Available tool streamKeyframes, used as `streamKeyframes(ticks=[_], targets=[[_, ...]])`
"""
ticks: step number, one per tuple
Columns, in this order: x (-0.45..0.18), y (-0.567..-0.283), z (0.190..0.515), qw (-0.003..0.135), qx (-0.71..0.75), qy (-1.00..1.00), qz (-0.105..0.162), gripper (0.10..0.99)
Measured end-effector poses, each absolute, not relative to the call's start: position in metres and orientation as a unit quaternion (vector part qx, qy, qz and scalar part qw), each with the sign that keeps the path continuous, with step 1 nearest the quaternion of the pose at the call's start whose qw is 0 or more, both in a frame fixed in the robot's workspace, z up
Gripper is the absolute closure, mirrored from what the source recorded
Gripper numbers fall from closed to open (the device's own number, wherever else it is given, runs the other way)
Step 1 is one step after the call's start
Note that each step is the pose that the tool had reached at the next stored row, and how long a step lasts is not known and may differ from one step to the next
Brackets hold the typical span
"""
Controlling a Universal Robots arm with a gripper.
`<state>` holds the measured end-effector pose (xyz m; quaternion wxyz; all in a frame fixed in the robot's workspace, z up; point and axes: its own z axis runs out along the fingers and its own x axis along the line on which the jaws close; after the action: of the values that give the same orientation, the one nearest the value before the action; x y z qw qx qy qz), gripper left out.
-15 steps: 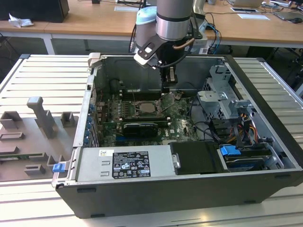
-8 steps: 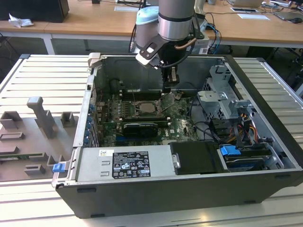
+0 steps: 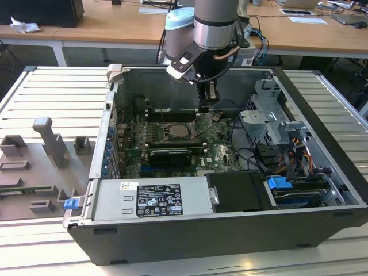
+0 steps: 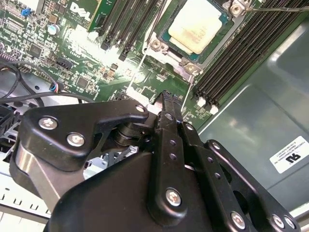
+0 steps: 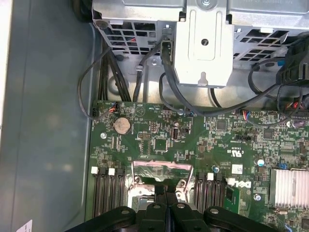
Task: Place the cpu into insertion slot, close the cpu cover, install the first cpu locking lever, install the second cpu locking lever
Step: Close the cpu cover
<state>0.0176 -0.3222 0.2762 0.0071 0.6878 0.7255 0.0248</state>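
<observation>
Gripper [image 3: 204,108], fingers pressed together, hangs just beside the raised edge of the cpu cover [image 5: 161,165]; cpu [image 4: 197,25] lies in insertion slot [image 4: 189,66]; memory slots [image 4: 241,53] crowd both sides.

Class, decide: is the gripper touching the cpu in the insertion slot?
Apart. In the second wrist view, the gripper ends short of the cpu, with green board showing between them.
</observation>
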Motion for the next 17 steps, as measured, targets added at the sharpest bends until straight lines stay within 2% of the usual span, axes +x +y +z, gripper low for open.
streamKeyframes(ticks=[17], targets=[[0.04, -0.322, 0.276, 0.007, 0.688, 0.725, 0.025, 0.98]])
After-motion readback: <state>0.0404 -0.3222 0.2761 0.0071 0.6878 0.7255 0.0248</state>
